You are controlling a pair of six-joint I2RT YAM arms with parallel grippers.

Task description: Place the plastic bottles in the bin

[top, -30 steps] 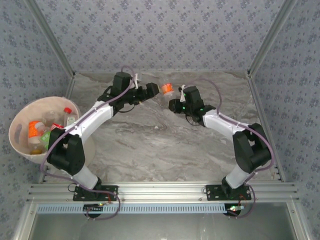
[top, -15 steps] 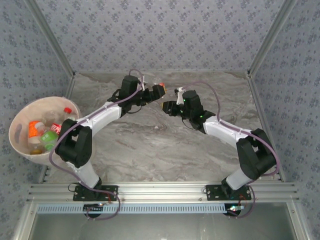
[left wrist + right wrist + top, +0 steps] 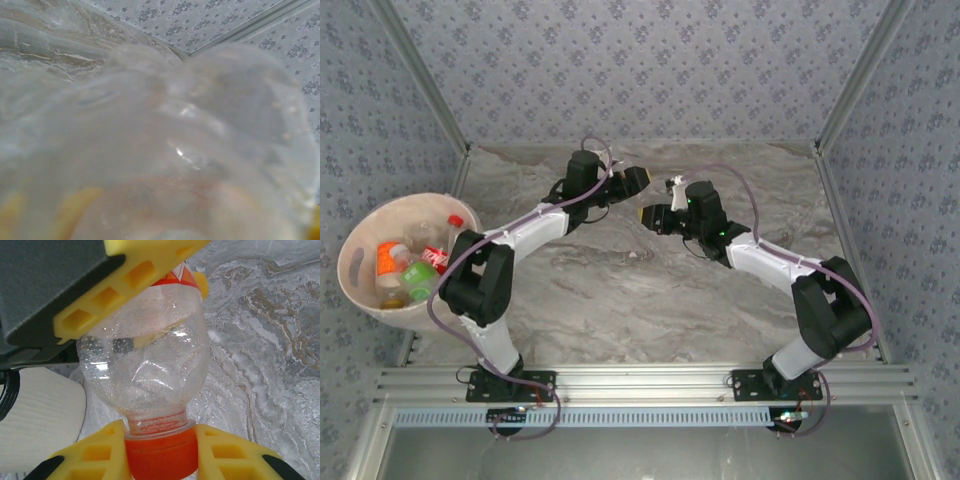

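Both arms have closed the gap, left gripper (image 3: 636,178) meeting right gripper (image 3: 648,214) well right of the bin (image 3: 365,232). Right jaws pinch the bottle (image 3: 145,360) by its orange cap (image 3: 161,455); the left touches its body, clamped or not I cannot tell. I'd want a firm left squeeze confirmed before the right releases.

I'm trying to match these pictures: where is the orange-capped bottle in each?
Top external: bottle, faint, mid-table between left gripper and right gripper.
Left wrist: bottle close up, blurred, centre.
Right wrist: bottle centre, cap downward.
Shared landmark: marble tabletop.
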